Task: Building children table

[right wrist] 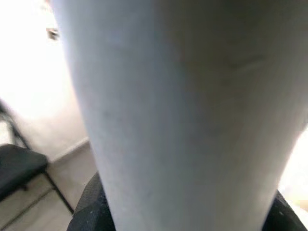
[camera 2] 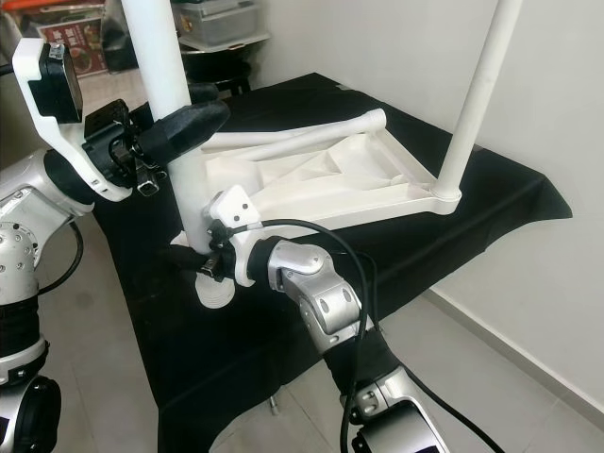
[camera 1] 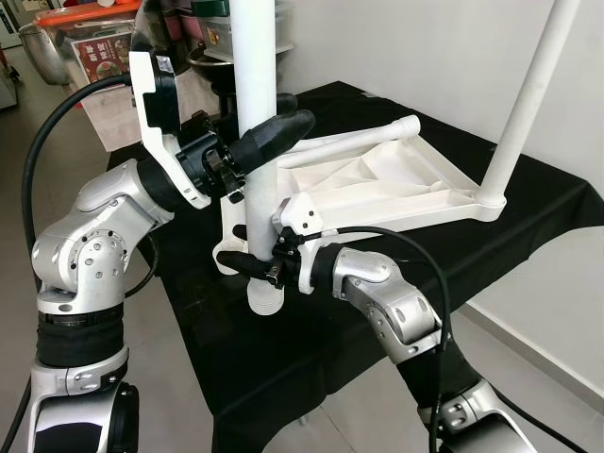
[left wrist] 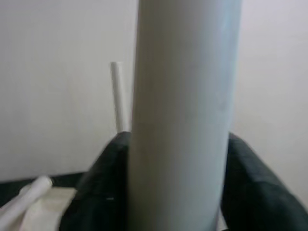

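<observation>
Held upright nearest the camera, a white cylindrical plastic table leg [camera 1: 257, 113] with a ribbed, threaded lower end is clamped by both grippers. The right gripper [camera 1: 257, 264], black fingers closed around the leg, takes it just above the thread; the left gripper [camera 1: 269, 140] wraps its long black fingers around the same leg higher up. Both wrist views confirm the white tube pressed between dark fingers. The leg's lower end hangs at the near edge of the white moulded plastic tabletop [camera 1: 377, 184], which lies upside down, ribbed underside up, on a black cloth-covered table [camera 1: 528, 203]. A second white tubular leg [camera 1: 528, 104] already stands in the tabletop's near right corner socket, leaning slightly. A shorter white tube [camera 1: 354, 142] lies along the far edge of the tabletop; whether it is a loose leg or a moulded rail cannot be told. Judgement: one leg mounted, the held one not yet seated, its thread being free below the right gripper; remaining corners look unfilled. Assembly roughly a quarter done. Beyond, storage boxes with an orange-lidded container [camera 1: 85, 24] stand by the wall.
</observation>
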Tool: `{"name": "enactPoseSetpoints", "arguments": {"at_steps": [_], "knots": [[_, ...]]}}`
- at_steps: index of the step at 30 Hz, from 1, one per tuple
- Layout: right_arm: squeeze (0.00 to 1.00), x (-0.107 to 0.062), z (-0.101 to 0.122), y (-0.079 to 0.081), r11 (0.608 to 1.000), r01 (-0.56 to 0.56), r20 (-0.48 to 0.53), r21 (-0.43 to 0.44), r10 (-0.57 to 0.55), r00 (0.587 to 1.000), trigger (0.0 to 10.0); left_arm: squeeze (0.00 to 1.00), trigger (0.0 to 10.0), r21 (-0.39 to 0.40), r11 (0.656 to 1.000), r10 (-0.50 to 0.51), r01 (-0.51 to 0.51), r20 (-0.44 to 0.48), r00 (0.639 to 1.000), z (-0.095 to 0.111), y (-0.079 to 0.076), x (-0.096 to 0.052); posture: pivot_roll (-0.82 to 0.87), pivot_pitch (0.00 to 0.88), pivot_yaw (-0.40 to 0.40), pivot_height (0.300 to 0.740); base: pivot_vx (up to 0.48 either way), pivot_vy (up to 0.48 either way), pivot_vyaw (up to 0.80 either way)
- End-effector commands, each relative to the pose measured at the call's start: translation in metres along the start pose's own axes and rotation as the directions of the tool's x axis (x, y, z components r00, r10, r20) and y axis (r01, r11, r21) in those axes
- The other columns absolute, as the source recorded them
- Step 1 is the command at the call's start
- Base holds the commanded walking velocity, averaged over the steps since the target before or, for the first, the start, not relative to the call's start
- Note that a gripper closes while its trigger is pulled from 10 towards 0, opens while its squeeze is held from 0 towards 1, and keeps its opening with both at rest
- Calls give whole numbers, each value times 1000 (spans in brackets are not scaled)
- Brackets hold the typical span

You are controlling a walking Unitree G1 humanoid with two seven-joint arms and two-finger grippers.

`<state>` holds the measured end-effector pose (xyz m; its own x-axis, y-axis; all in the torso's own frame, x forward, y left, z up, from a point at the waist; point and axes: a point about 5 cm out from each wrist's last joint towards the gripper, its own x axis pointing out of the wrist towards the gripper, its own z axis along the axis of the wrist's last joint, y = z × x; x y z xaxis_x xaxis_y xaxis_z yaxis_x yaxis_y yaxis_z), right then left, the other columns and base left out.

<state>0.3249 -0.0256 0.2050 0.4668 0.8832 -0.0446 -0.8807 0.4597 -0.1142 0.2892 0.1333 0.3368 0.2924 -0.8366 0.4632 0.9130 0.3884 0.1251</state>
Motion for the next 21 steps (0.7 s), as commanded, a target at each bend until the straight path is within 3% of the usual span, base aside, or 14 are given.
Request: {"name": "enactPoseSetpoints", "arguments": {"at_steps": [1,6,8,9,10,12,13,14,15,16,17,19,20,21], "knots": [[0,-2,-5,-11,996,84,-36,43,-83,996,0,1000,10000,-11,1000,6,-6,23,1000,1,-1,4,-149,44,61,740,0,0,0],[0,-7,-1,-24,982,171,-1,85,-172,985,0,1000,10000,1,988,154,-155,72,985,7,14,-7,-146,46,62,740,0,0,0],[0,-15,6,-43,944,293,52,153,-304,951,0,1000,10000,4,923,382,-386,129,915,13,37,-32,-146,46,62,740,0,0,0],[0,-15,6,-43,944,293,52,153,-304,951,0,1000,10000,4,923,382,-386,129,915,13,37,-32,-146,46,62,740,0,0,0],[0,-19,8,-49,926,331,68,179,-347,935,0,1000,10000,6,889,452,-457,145,880,14,43,-41,-146,46,62,740,0,0,0],[0,-21,9,-53,917,349,75,193,-369,926,0,1000,10000,7,871,485,-492,153,861,15,46,-47,-146,46,62,740,0,0,0],[0,-24,12,-58,901,380,94,210,-406,909,0,1000,10000,6,829,552,-559,155,819,13,49,-59,-130,55,63,740,0,0,0],[0,-24,12,-58,901,380,94,210,-406,909,0,1000,10000,6,829,552,-559,155,819,13,49,-59,-130,55,63,740,0,0,0],[0,-27,15,-63,885,405,114,228,-438,892,0,1000,10000,16,772,626,-635,150,765,9,50,-71,-125,56,60,740,0,0,0],[0,-27,15,-63,885,405,114,228,-438,892,0,1000,10000,16,772,626,-635,150,765,9,50,-71,-125,56,60,740,0,0,0],[0,-29,17,-66,873,423,130,243,-462,877,0,1000,10000,24,716,689,-698,139,712,3,51,-82,-122,57,59,740,0,0,0],[0,-29,17,-66,873,423,130,243,-462,877,0,1000,10000,24,716,689,-698,139,712,3,51,-82,-122,57,59,740,0,0,0],[0,-29,19,-67,865,430,148,257,-475,867,0,996,10000,72,649,750,-757,100,653,-8,49,-94,-120,58,59,740,0,0,0],[0,-26,22,-61,879,403,176,254,-452,875,10000,0,10000,165,566,820,-808,-9,573,-42,34,-107,-107,63,51,740,0,0,0]]}}
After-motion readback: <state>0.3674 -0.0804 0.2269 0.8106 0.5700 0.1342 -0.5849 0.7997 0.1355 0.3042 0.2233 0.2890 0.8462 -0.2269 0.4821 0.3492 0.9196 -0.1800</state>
